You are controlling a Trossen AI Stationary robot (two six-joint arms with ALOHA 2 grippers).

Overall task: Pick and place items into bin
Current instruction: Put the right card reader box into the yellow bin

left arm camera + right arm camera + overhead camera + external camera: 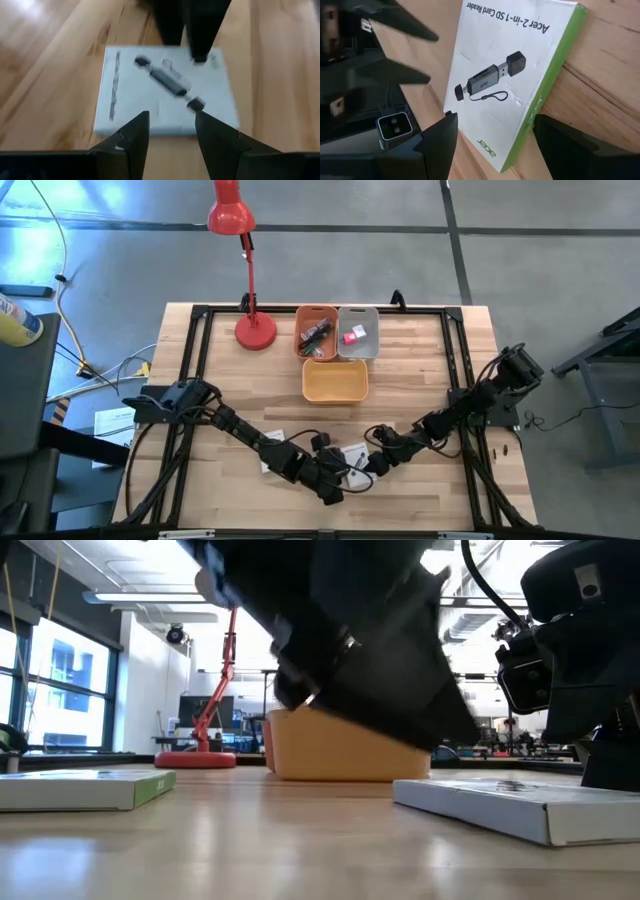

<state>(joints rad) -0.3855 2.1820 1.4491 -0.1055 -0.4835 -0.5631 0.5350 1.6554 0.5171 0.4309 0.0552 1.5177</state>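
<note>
wooden table (200, 480), white boxes (354, 454), bins (335, 381), lamp (254, 332)

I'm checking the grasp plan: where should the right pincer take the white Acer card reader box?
Across its two long edges, from above. The box lies flat on the table, so only its thin sides offer a grip, and the open right pincer already straddles its width.

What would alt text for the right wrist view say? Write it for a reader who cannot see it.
A white card reader box with a green edge lies on the wooden table, between the open fingers of the right claw. It is printed "Acer 2-in-1 SD Card Reader". The left claw, also open, points at the box from the other side.
</note>
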